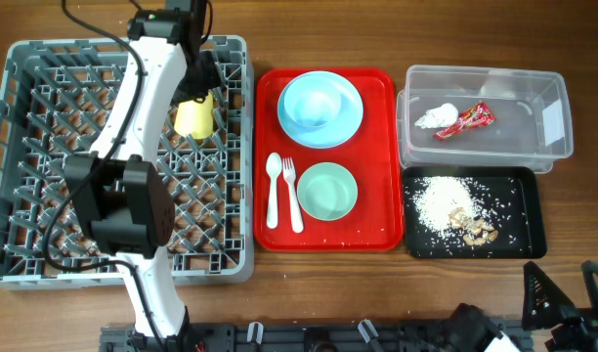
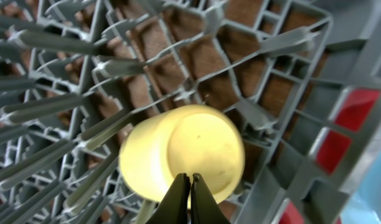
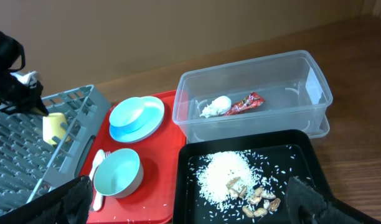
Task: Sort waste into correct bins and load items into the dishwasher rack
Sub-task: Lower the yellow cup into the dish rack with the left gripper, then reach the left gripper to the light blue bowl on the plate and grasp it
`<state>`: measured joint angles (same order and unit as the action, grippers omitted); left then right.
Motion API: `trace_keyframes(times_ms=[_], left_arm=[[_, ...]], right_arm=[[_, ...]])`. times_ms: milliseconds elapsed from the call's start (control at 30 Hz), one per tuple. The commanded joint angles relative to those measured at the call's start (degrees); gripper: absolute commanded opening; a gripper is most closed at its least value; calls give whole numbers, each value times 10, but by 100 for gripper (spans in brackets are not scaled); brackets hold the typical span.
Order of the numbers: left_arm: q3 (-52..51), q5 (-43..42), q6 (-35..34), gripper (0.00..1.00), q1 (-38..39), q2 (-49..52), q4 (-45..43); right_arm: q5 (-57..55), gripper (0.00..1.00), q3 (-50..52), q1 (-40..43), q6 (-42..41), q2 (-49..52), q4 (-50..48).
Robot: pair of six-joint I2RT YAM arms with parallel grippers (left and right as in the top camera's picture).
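Our left pincer (image 2: 190, 186) is shut tight on nothing, and the yellow cup (image 2: 197, 149) lies in the rack (image 2: 290, 43) right under its tips. Our right pincer (image 3: 190, 193) is wide open, and the trash (image 3: 245, 103) lies in the bins (image 3: 321, 93) ahead of it. The plate (image 1: 350, 117), blue bowl (image 1: 314, 101), green bowl (image 1: 327, 190), spoon (image 1: 274, 186) and fork (image 1: 292, 191), off to the left pincer's right, are left to load.

Left of red tray (image 1: 377, 230): dishwasher rack (image 1: 25, 147), grey moulded plastic, matt; yellow cup (image 2: 197, 149) in it, smooth plastic, soft sheen. Red tray itself glossy plastic. On it: pale blue plate (image 1: 350, 122), pale blue bowl (image 1: 314, 101), mint bowl (image 1: 326, 191), all smooth, satin; white spoon (image 1: 273, 191) and fork (image 1: 292, 196), plain plastic. Right of it: clear tub (image 1: 514, 98), transparent glossy plastic, holding shiny foil-like red wrapper (image 1: 465, 120) and crumpled paper napkin (image 1: 434, 118); black tray (image 1: 529, 235), glossy plastic, with grainy rice (image 1: 441, 200). Underneath: wood-grain table (image 1: 573, 39), low sheen.
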<state>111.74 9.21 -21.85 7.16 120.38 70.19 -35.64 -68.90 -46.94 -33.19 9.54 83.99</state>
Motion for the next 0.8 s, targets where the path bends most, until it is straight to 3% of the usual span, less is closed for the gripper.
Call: trace_keyframes(times_ms=[0,267,467,567,767], left_arm=[[-4,14,-11,4,-15,3,18],[-4,14,-11,4,-32,-4,97],[-3,-31,-28,4,-24,-87,82],[-3,-80,-28,8,4,-137,68],[-5,-85,-24,17,94,-150,47]], right_arm=[[-7,100,0,0,-4,-7,-1],[-7,100,0,0,-4,-7,-1],[-7,100,0,0,-4,-7,-1],[-7,99,0,0,-4,-7,-1],[-7,100,0,0,-4,-7,-1]])
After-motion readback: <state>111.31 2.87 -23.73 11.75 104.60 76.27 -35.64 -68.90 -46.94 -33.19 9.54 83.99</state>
